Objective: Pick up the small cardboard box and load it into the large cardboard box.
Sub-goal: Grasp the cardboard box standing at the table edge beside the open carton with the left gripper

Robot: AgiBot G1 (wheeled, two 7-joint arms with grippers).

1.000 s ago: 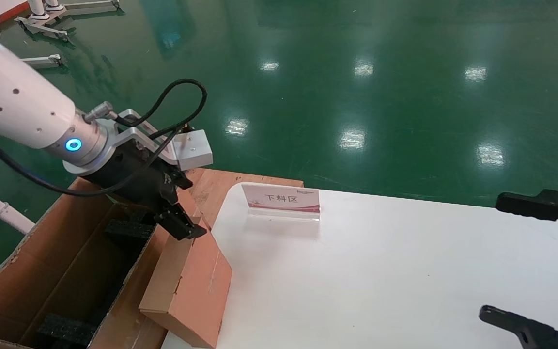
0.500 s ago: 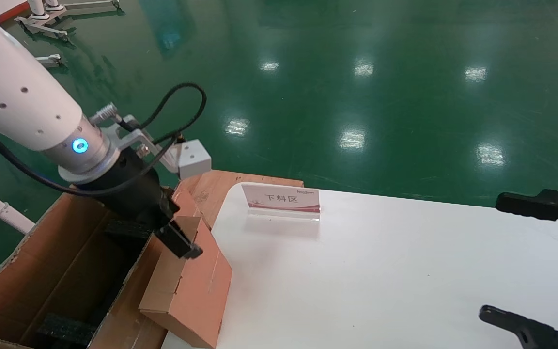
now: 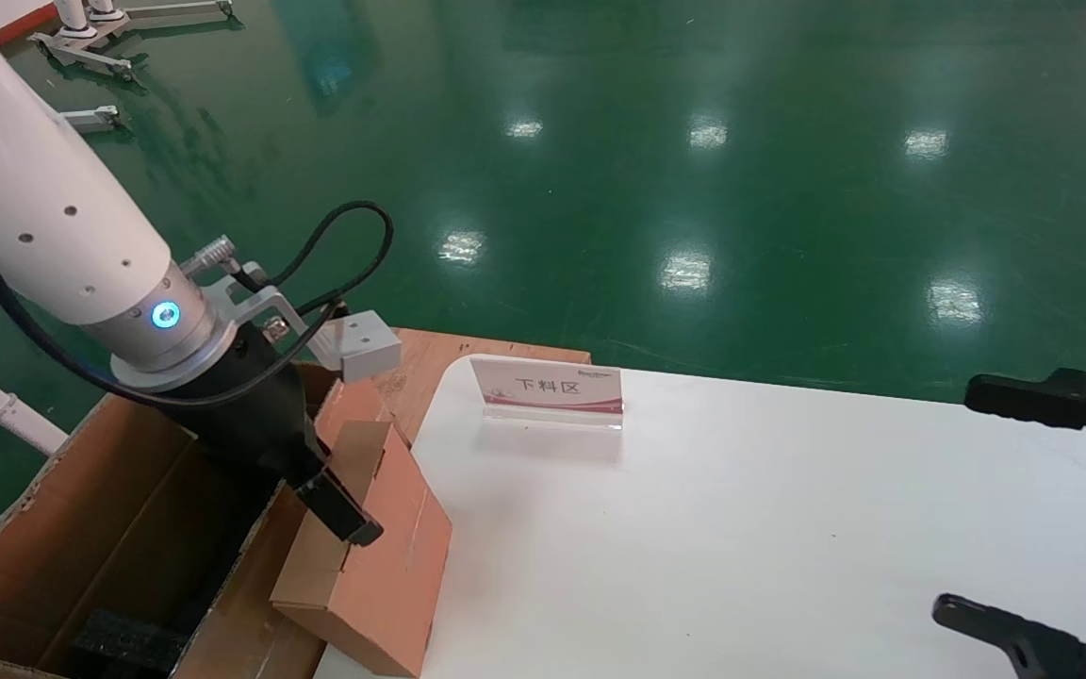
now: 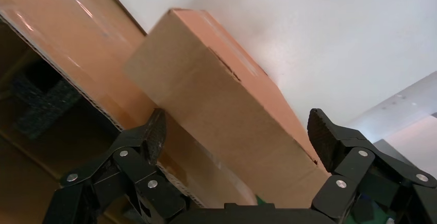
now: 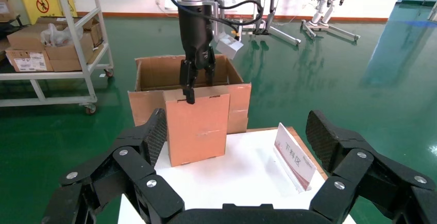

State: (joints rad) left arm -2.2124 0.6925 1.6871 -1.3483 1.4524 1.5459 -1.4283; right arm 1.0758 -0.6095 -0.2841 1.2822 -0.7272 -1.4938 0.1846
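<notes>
The small cardboard box (image 3: 378, 556) stands on end at the left edge of the white table (image 3: 741, 528), against the large cardboard box's wall; it also shows in the left wrist view (image 4: 221, 95) and the right wrist view (image 5: 197, 126). The large cardboard box (image 3: 62, 528) stands open beside the table, with black foam blocks (image 3: 119, 639) inside. My left gripper (image 3: 317, 490) is open and straddles the small box's top edge, one finger on each side, with a gap at one finger (image 4: 330, 134). My right gripper (image 3: 1005, 509) is open and empty at the table's right side.
A clear sign holder with red print (image 3: 548, 389) stands at the table's back. A brown board (image 3: 449, 354) lies behind the table's left corner. In the right wrist view a shelf rack with cartons (image 5: 51, 44) stands beyond the large box on green floor.
My left gripper has come down and toward me, from above the large box's wall to around the small box's top. The small box and the right arm have not moved.
</notes>
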